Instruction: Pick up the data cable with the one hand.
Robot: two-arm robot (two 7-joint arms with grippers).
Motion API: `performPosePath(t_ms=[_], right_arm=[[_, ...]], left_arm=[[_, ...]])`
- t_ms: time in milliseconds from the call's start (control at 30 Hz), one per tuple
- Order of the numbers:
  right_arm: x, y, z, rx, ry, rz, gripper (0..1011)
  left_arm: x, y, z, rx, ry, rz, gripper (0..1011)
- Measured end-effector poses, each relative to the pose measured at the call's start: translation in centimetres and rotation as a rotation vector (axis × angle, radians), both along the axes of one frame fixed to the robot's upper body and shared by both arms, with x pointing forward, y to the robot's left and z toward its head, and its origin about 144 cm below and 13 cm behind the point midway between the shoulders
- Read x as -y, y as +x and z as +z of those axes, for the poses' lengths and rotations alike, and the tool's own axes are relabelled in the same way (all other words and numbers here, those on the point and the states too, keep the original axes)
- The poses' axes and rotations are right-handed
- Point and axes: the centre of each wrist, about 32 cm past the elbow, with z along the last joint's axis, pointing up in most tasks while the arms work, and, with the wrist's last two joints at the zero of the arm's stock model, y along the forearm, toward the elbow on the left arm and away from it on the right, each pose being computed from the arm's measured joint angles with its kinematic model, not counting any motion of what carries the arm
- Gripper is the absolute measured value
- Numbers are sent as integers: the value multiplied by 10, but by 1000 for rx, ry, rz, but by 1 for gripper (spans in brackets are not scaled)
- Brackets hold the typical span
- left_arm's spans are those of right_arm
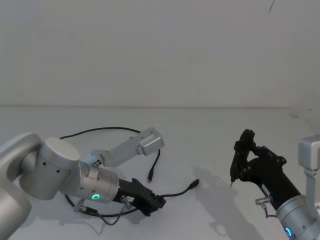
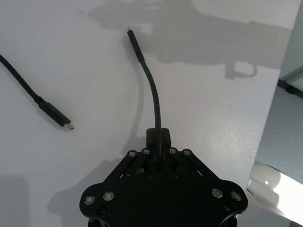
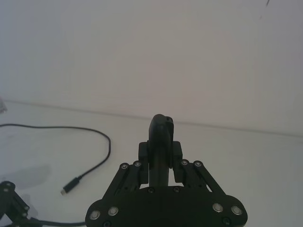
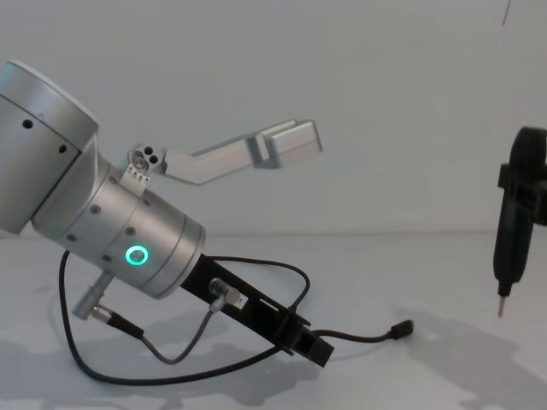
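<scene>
Surface: matte white table meeting a plain white wall.
Cable: you have the cable, thin, black and finely textured, lying in a wide loop on the table's left half. One slim, silver-tipped plug lies free. The other plug ends the short curved stretch that sticks out past the left fingers.
Left gripper: your left gripper, black and angular with bolted linkages, tilts down low over the table. Its fingers are pinched together on the cable.
Left wrist: thick brushed-silver cylinder with a glowing green ring; a grey wire hangs from it.
Right gripper: your right gripper is raised over the table's right side, well apart from the cable. Its fingers are clamped on a slim black pen tool whose small metal tip points down.
</scene>
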Motion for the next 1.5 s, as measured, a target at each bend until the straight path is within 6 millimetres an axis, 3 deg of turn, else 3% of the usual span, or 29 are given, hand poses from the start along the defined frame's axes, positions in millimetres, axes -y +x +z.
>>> performPosePath(t_ms=[833, 1500], right_arm=[[1, 12, 47, -10, 152, 83, 279], [-4, 19, 39, -104, 210, 117, 279]], left_arm=[[-35, -16, 17, 136, -56, -139, 40], [-43, -20, 21, 160, -62, -165, 40]])
